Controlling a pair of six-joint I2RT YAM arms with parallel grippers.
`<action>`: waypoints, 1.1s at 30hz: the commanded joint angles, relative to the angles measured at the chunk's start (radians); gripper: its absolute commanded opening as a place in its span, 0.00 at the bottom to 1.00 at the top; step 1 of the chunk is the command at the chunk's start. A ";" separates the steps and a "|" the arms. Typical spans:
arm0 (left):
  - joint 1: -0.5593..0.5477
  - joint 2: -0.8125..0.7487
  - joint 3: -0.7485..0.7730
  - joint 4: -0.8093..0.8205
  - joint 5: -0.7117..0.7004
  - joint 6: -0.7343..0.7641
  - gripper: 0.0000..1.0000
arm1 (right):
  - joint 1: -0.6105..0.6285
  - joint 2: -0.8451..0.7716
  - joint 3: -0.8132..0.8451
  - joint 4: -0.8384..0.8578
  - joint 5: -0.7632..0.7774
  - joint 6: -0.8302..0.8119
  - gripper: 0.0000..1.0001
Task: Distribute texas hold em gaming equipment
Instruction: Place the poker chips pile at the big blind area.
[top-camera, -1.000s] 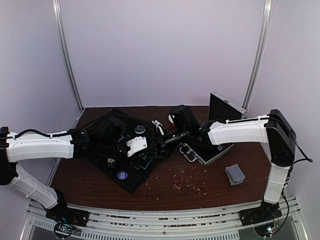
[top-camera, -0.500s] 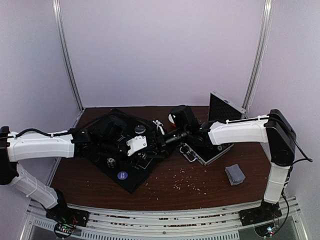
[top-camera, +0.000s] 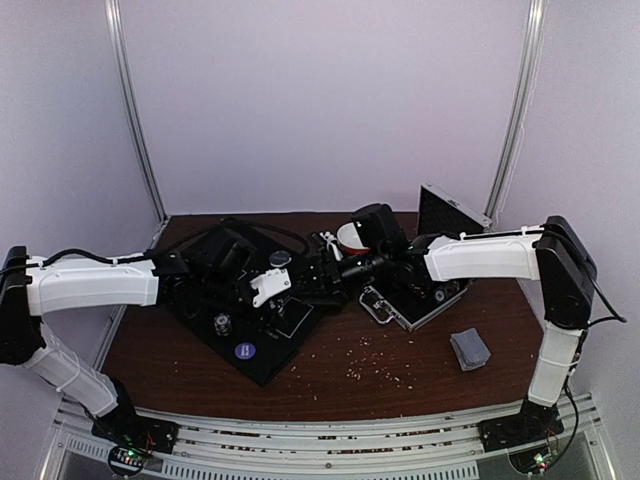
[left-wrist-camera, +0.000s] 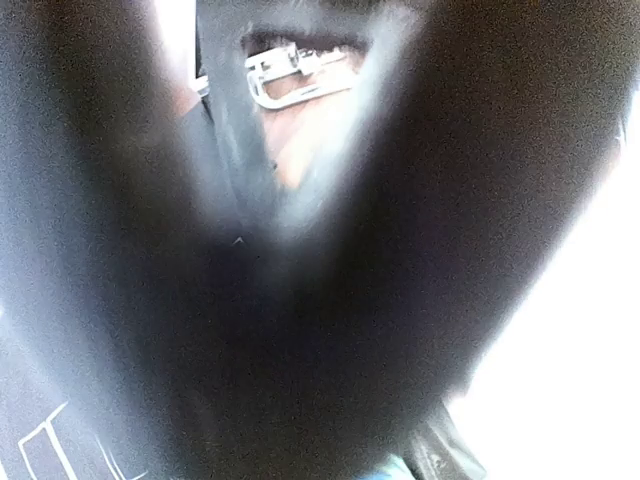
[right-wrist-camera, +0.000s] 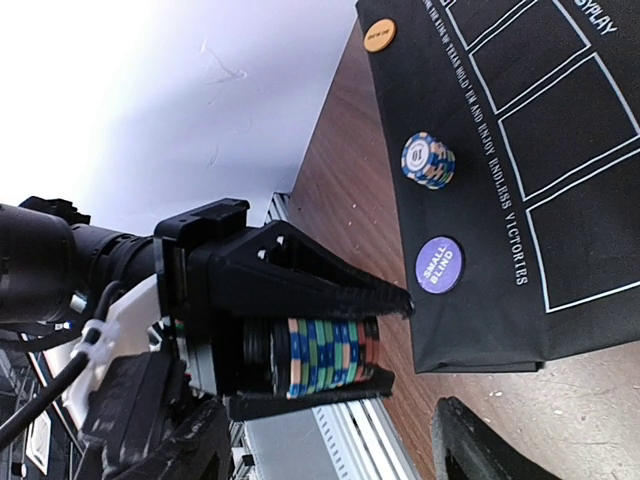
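Pinching a stack of chips (right-wrist-camera: 325, 357) sideways in my left gripper, I carry it for dealing; right gripper's jaws are open.

- Both arms crowd the black mat (top-camera: 262, 352) middle; the left tool (top-camera: 285, 300) and right tool (top-camera: 318, 272) leave little gap.
- Open bench (top-camera: 400, 385) lies near, beside the card deck (top-camera: 470, 349).
- The open case (top-camera: 425, 300) blocks the right rear.

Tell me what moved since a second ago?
Both arms slid a bit toward the back of the table. The left gripper stayed over the black mat. The left gripper is clamped on a chip stack. The purple disc, the cards and the case didn't move.
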 joint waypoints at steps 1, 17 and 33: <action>0.015 0.022 0.027 -0.025 -0.009 -0.034 0.00 | -0.006 -0.051 0.000 -0.029 0.020 -0.043 0.71; 0.115 0.068 0.077 -0.103 -0.028 -0.086 0.00 | -0.034 -0.104 -0.010 -0.097 0.046 -0.101 0.69; 0.358 0.077 0.104 -0.117 -0.030 -0.109 0.00 | -0.088 -0.190 -0.080 -0.121 0.017 -0.171 0.68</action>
